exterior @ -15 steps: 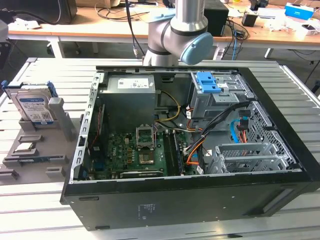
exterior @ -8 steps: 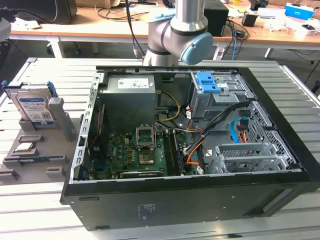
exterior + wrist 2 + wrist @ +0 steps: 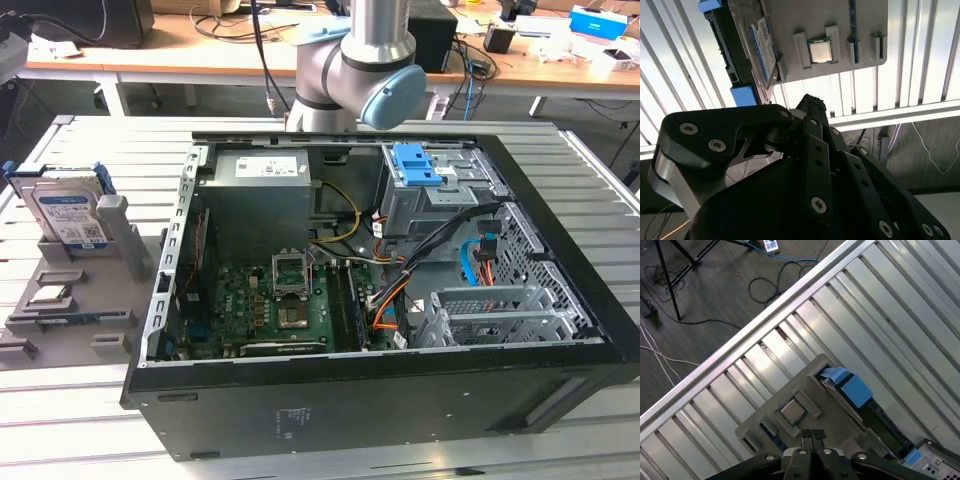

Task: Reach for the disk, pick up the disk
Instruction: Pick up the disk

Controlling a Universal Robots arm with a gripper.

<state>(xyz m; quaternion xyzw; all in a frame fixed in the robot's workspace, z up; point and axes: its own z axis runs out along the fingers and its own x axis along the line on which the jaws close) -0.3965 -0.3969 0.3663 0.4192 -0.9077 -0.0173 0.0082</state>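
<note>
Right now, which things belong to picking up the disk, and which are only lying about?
For the job:
disk, standing in the grey holder
jaws, shut, near that holder

Lying about:
chip, on the holder
computer case, open
blue latch, inside the case

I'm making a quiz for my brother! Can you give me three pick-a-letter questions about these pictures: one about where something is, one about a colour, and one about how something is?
1. Where is the disk? A) standing in the grey tray, at the exterior view's left of the computer case B) inside that case C) on the floor
2. What colour is the disk's bracket? A) red B) yellow C) blue
3. How is the computer case? A) closed B) open C) upside down
Answers: 1 A, it stands on edge in the tray; 2 C, blue ends frame it; 3 B, the circuit board shows inside.
</note>
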